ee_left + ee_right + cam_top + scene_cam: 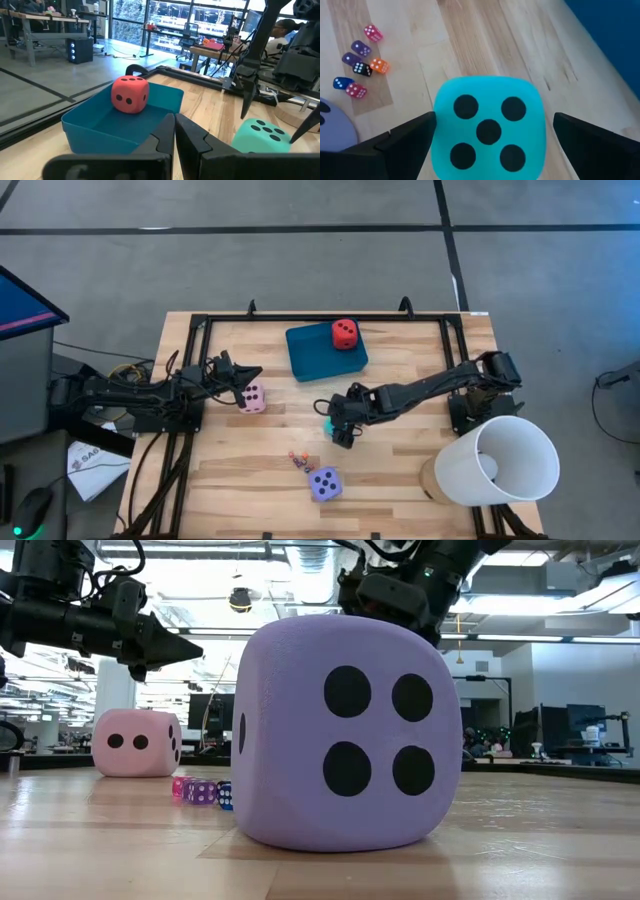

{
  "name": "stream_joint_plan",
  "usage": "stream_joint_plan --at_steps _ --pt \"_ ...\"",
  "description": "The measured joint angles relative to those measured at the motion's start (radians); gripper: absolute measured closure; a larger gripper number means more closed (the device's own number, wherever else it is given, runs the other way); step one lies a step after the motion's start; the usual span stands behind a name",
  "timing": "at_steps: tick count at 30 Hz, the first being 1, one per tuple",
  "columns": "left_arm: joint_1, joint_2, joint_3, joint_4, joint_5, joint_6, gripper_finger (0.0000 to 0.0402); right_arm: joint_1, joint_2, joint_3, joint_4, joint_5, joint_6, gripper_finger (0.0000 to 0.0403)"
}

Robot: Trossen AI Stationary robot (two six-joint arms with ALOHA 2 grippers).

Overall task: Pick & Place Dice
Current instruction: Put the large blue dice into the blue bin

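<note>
arms: we see two dark, slim, jointed arms with black cables along them
left gripper [256,376]: matte black, two tapered fingers
right gripper [337,432]: matte black, blocky head, two broad flat fingers [407,142]

Grey floor [300,270] with dark seams is surrounding the tabletop [400,470]. Daylight is coming through far windows [165,25]. Desks [210,50] are standing beyond.
</note>
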Motion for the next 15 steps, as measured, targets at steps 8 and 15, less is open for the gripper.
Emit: stream_joint_plan --at_steps 8,15 --pt "0.0 0.0 0.0 0.0 0.0 0.0 0.0396 -0.003 0.0 -0.006 0.024 0.009 -0.003 0.0003" --pt "0.0 0.0 0.0 0.0 0.0 0.0 0.0396 -0.003 0.0 -0.006 0.023 0.001 0.049 0.0003"
